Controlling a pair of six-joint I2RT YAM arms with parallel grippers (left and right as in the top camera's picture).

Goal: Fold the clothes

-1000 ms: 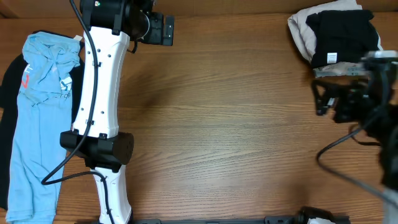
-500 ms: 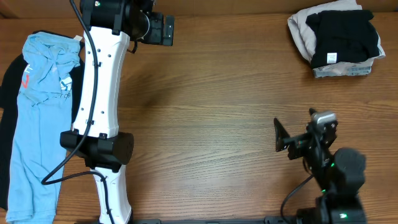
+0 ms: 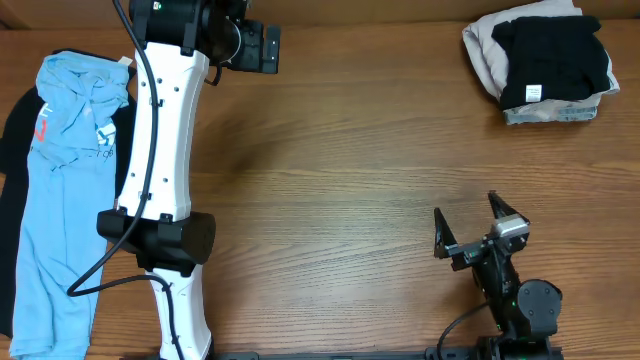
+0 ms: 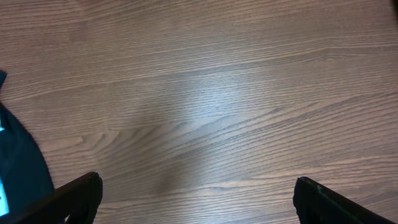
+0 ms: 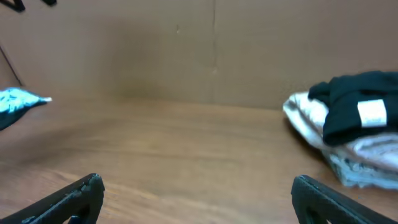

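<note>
**Both grippers hang empty as black T-shirt lies folded on corner stack**

Seen from overhead, the black T-shirt (image 3: pixel 555 55) lies folded at the far right corner of the wooden surface (image 3: pixel 350 150). Its white neck label (image 3: pixel 533 93) faces up, and it rests on a folded beige garment (image 3: pixel 485 50). Across the surface, well apart from that stack, a light blue garment (image 3: pixel 60 180) lies stretched out along the left side. It partly covers a black garment (image 3: pixel 12 140) at the edge.

The white left arm (image 3: pixel 160 150) reaches from the near edge toward the far edge. The left gripper (image 3: pixel 258 47) sits just right of the blue garment's top, though the overhead view does not show how its fingers stand. The left wrist camera settles that: the two fingertips (image 4: pixel 81 193) sit wide apart at the frame's lower corners, with bare wood between them. A strip of dark cloth (image 4: pixel 18 162) shows at the left margin.

The right gripper (image 3: pixel 466 222) is at the near right, its fingers spread and gripping nothing. Its wrist camera looks level across the surface, an angle the overhead lacks. It shows the T-shirt (image 5: pixel 354 102) draped over the pale stack at the right, and a tip of light blue cloth at the far left. A plain brown wall (image 5: pixel 186 50) stands behind.
</note>
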